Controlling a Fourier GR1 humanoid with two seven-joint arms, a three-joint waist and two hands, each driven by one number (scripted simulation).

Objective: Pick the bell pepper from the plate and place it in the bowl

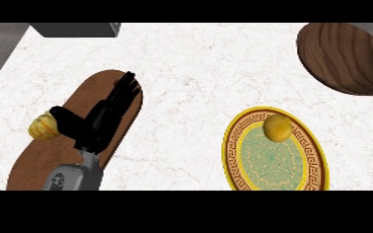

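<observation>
In the head view, the yellow bell pepper (278, 128) lies on the plate's (318, 165) upper rim, ungrasped, the wooden bowl (336, 57) beyond it, while the left robot hand (102, 116) rests far left, apparently unclenched.

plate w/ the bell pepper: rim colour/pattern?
The plate has a yellow edge and a brown band with a gold Greek-key pattern; pale green centre. Head view shows it best.
</observation>
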